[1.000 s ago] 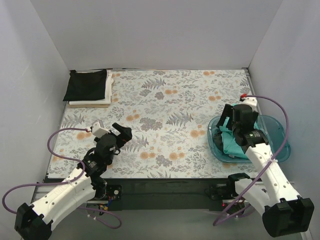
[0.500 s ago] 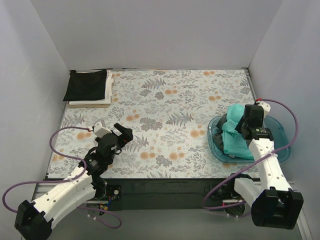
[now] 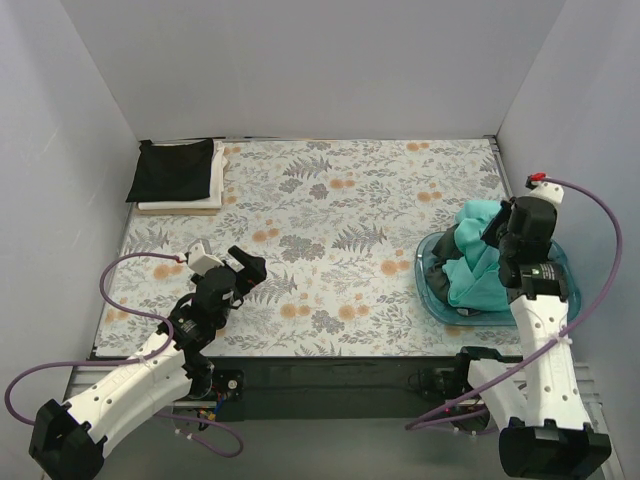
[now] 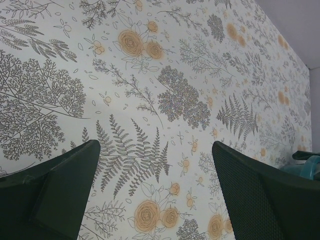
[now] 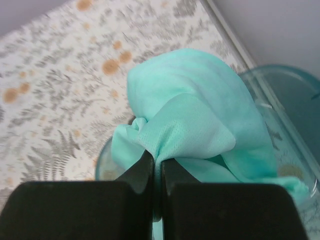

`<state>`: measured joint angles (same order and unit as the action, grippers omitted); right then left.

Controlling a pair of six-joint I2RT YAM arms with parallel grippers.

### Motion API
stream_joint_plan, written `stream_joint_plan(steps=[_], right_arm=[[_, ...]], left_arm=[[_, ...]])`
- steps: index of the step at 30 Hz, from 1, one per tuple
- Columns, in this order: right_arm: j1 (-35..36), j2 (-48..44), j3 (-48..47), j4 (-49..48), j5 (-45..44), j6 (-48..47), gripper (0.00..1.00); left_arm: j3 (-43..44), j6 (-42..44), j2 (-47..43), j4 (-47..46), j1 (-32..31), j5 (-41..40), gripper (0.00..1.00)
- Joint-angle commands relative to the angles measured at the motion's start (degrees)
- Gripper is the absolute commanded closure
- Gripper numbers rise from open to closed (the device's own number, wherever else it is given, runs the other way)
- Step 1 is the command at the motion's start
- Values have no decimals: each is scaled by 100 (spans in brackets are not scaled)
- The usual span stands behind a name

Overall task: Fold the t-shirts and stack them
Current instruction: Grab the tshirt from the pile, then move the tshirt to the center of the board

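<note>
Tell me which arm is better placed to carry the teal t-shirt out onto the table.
Right. The right tool is shut on the soft teal cloth t-shirt, holding it up over the translucent blue plastic tray. The left tool is open and empty above the floral-patterned tablecloth, far from the tray.

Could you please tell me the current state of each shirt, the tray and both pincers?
teal t-shirt: bunched, pinched by the right pincer, partly lifted from the tray.
dark grey t-shirt: crumpled in the tray.
black t-shirt: folded, on top of the white t-shirt.
white t-shirt: folded, bottom of the stack.
tray: holding shirts.
left pincer: open, empty, above the tablecloth.
right pincer: shut on the teal t-shirt.
</note>
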<state>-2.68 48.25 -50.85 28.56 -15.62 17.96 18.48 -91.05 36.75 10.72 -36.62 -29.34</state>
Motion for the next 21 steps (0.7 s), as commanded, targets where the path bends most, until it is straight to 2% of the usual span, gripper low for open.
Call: stream_joint_plan(steps=[1, 7, 9, 12, 16, 18, 21], right_arm=[[-40, -360, -784, -675, 541, -293, 98], [-31, -343, -1707, -1219, 1138, -301, 99], [-31, -54, -2190, -1361, 1498, -354, 99], [-31, 614, -3016, -1449, 2551, -293, 99], [21, 1405, -3887, -1773, 3282, -126, 99], [249, 1836, -4430, -1827, 3451, -99, 99], [1293, 2284, -4845, -1854, 3277, -432, 99]], left_arm=[[130, 52, 25, -79, -29, -45, 5], [147, 78, 69, -88, -29, 8, 5], [95, 78, 16, -140, -29, -10, 5], [68, 52, -19, -158, -38, -36, 5], [86, 26, -10, -132, -29, -89, 2], [94, 8, 25, -132, -38, -98, 2], [164, -53, 95, -18, -29, -300, 2]])
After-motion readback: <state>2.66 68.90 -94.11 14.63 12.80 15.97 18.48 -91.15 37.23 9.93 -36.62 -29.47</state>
